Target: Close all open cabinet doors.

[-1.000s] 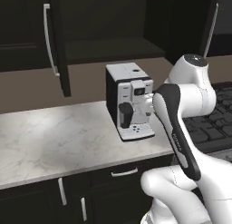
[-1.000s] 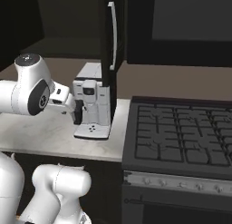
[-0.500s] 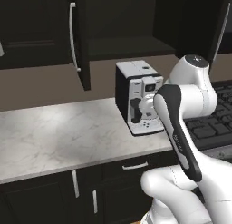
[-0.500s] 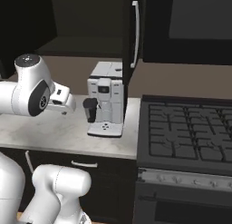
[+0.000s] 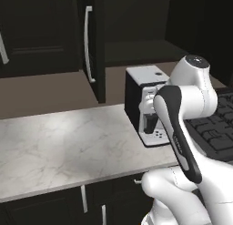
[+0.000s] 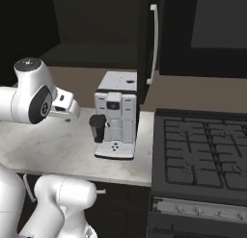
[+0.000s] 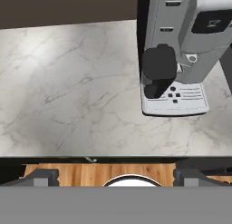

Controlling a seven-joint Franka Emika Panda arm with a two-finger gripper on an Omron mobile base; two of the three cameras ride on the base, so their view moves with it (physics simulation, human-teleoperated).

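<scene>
I see the cabinet door [image 5: 96, 46] standing open, edge-on at top centre of the left base view, above the marble counter [image 5: 59, 146] left of the coffee machine [image 6: 117, 115]. Gripper [image 7: 113, 177] fingers spread wide, holding nothing.

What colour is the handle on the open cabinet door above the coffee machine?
Silver: a slim vertical bar handle on the nearly black cabinet door, clearest in the right base view.

A white-and-black coffee machine [image 5: 146, 105] stands upright on the pale marble counter [image 5: 59, 146]. Just beside that counter lies a black stove top [image 6: 202, 157].
</scene>
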